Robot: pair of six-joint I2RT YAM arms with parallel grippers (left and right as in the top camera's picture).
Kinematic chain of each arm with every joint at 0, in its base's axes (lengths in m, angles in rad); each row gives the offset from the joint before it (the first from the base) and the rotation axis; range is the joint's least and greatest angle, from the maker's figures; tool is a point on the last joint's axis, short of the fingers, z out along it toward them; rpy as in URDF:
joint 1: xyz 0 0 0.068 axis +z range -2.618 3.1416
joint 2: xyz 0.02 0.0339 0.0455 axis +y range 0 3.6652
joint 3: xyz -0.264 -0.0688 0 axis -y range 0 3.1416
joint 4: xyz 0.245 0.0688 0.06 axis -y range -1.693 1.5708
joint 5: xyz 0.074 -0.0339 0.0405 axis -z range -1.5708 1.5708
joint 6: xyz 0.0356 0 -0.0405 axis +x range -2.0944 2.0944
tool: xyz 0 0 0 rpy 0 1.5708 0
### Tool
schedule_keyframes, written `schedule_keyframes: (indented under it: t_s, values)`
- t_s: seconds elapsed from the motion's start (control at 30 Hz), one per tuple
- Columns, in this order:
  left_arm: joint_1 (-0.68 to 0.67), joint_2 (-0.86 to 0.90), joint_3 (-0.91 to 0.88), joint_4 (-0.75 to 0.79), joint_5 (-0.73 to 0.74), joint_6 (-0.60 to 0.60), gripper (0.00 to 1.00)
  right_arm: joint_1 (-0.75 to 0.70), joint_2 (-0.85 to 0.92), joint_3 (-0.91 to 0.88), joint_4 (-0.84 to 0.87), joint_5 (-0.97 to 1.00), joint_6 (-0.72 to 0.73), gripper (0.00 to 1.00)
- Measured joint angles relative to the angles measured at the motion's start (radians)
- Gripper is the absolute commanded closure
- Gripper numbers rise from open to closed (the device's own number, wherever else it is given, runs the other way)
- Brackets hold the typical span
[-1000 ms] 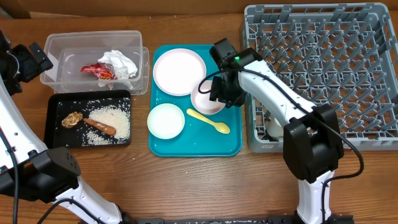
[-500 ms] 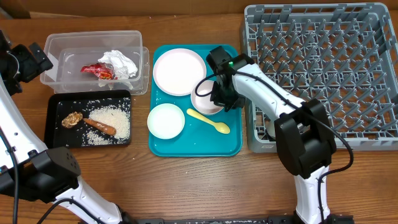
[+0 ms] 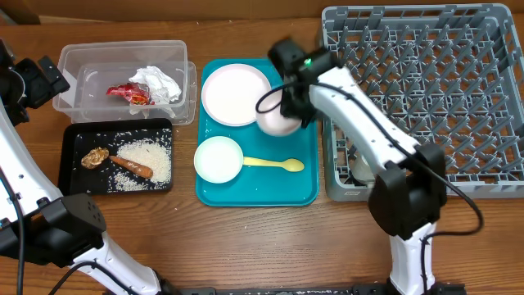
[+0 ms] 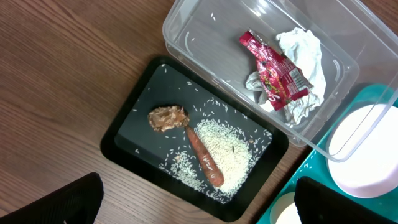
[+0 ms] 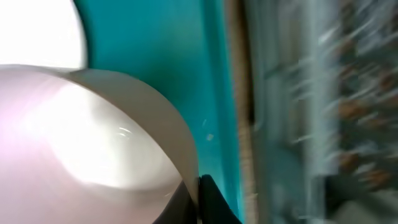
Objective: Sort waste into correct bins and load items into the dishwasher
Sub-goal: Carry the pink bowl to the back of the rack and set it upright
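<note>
White bowl (image 3: 274, 123) sits pinched by its rim in my right gripper (image 3: 291, 102), jaws pressed together on the thin wall. My wrist view shows two dark fingertips at the pale rim, with everything around them smeared. The bowl hangs tilted over the far right corner of the teal tray (image 3: 270, 188), between the plate (image 3: 236, 94) and the grey dish rack (image 3: 426, 90); I cannot tell whether it clears the tray.

On that tray a second bowl (image 3: 219, 158) stands near the front left, and the yellow spoon (image 3: 274, 164) lies flat just beside it, pointing right. The rack fills the right end of the table (image 3: 246, 246), and a small white dish (image 3: 360, 168) shows in its near left corner, mostly hidden by my arm.

My left gripper (image 4: 199, 186) hangs above the left end, jaws spread wide and holding nothing. Below it the clear tub (image 3: 123, 45) holds the red wrapper (image 4: 273, 68) and crumpled napkin (image 4: 305, 56), touching each other. The black tray (image 3: 65, 164) lies just in front of the tub, carrying the food lump (image 4: 166, 118), the sausage (image 4: 202, 155) and a patch of rice (image 4: 230, 146) with stray grains scattered round.

The surface is brown wood with a long straight grain. Behind its far edge runs a paler tan band that I cannot identify.
</note>
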Motion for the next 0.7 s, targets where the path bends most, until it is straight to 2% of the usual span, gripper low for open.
schedule_keyframes:
  t_s: [0.13,0.33,0.53,0.7]
  values:
    - [0.000,0.000,0.000,0.000,0.000,0.000,0.00,-0.016,-0.078,0.098,0.038,0.259,-0.012,0.96]
    - [0.000,0.000,0.000,0.000,-0.001,0.000,0.00,-0.124,-0.092,0.106,0.263,0.750,-0.019,0.96]
    - [0.000,0.000,0.000,0.000,-0.003,0.000,0.00,-0.219,-0.010,0.103,0.468,0.841,-0.047,0.96]
    - [0.000,0.000,0.000,0.000,-0.003,0.000,0.00,-0.298,0.102,0.101,0.692,0.864,-0.224,0.96]
